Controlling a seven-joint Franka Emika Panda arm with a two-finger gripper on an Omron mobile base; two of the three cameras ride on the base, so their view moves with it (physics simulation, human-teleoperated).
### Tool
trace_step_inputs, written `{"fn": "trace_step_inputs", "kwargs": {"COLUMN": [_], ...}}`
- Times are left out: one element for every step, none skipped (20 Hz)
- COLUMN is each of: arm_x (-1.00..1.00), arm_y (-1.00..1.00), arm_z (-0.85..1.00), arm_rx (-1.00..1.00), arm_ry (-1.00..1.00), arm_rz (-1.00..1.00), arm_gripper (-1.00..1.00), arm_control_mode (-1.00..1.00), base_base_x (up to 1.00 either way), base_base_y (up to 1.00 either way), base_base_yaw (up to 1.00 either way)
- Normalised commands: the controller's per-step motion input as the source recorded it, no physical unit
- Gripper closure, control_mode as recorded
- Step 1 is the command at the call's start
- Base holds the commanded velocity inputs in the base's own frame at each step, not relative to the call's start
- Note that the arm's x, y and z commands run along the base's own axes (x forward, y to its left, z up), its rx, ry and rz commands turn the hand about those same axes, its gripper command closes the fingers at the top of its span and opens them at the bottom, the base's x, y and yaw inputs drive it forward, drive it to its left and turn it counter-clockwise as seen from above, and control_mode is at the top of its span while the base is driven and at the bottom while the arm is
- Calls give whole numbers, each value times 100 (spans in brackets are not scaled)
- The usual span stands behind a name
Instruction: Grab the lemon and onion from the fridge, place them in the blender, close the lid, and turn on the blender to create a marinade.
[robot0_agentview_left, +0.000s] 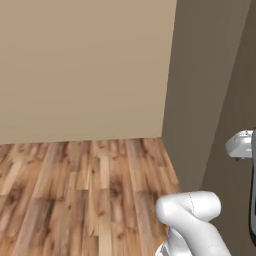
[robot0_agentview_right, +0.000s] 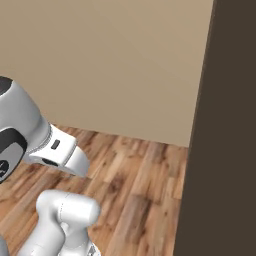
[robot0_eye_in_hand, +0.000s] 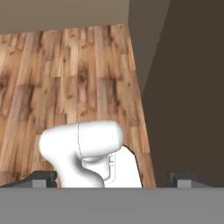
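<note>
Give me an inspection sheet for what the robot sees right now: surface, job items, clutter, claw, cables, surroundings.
Surface: wood plank floor, bare where visible.
Job's things: tall grey cabinet at the right, outer side panel facing the cameras; whether it is the fridge cannot be told. Lemon, onion, blender, lid: nothing seen.
Clutter: nothing seen.
Claw: open, its two dark fingertips set wide apart at the bottom of the hand view, holding nothing, pointing at the floor beside the cabinet.
Cables: nothing seen.
Surroundings: plain beige wall behind the floor, meeting the cabinet at the right.
</note>
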Motion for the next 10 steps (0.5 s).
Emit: {"fn": "trace_step_inputs", "kwargs": {"arm_x": [0,0,0,0,0,0,0,0,0,0], "arm_y": [0,0,0,0,0,0,0,0,0,0], "arm_z": [0,0,0,0,0,0,0,0,0,0], "arm_rx": [0,0,0,0,0,0,0,0,0,0], "arm_ry": [0,0,0,0,0,0,0,0,0,0], "arm_rz": [0,0,0,0,0,0,0,0,0,0], "arm_gripper": [-100,-100,-100,-100,-100,-100,-100,-100,-100,-100], "arm_control_mode": [100,100,100,100,100,100,100,100,100,100], "base_base_x": [100,100,100,100,100,100,100,100,100,100], "base_base_y": [0,0,0,0,4,14,22,42,56,75], "base_base_yaw": [7,7,7,7,8,9,11,15,18,21]}}
